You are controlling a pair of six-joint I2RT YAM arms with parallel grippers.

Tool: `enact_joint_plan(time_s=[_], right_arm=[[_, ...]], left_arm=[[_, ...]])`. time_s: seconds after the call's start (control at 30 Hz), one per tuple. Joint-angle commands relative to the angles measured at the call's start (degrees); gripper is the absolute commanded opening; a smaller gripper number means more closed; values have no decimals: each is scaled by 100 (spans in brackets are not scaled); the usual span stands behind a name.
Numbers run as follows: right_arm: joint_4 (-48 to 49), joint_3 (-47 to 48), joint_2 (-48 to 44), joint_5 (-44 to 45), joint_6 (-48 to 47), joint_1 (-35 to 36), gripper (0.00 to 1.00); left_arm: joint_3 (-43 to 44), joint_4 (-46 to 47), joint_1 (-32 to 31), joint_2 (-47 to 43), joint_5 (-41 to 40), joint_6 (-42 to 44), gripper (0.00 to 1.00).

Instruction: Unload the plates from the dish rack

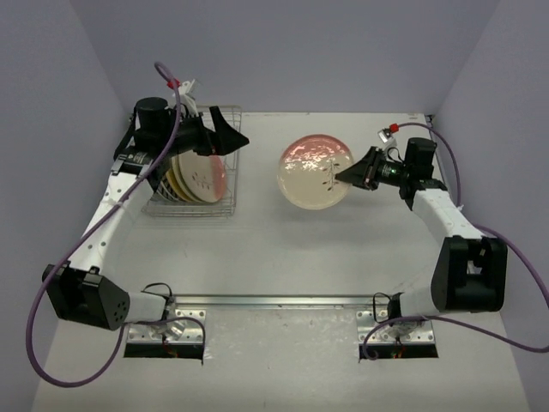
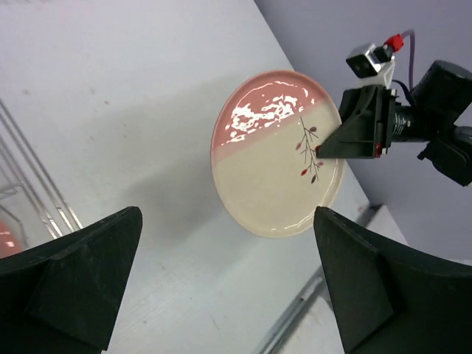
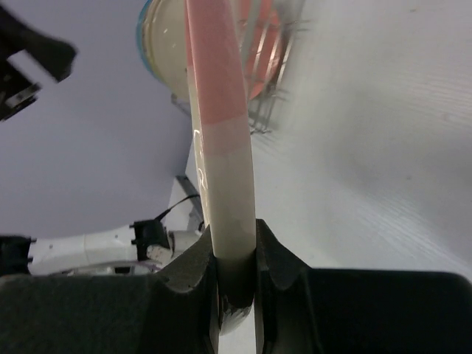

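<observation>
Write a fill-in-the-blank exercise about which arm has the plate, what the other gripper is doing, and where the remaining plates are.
1. The gripper clamped on the rim of the pink and cream plate belongs to the ____ arm.
2. The left gripper holds nothing and its fingers are ____.
3. The other plates stand in the dish rack, on the ____ side of the table.

Missing words: right; open; left.
</observation>
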Motion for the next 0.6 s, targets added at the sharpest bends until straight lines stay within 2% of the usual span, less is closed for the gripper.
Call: enact_joint_plan(time_s=[0.0,0.3,0.57], right_arm=[[-108,400,479,318,-244,-423,0],[-1129,1846,2425,594,-1124,-599,0],[-1662,3052,3754,641,-1430,-618,0]], left_arm=[[302,-45,-17,-863,-1680,512,100],[450,-944,-17,-820,-2433,1188,100],[144,-1012,-17,-890,-2570,1301,100]])
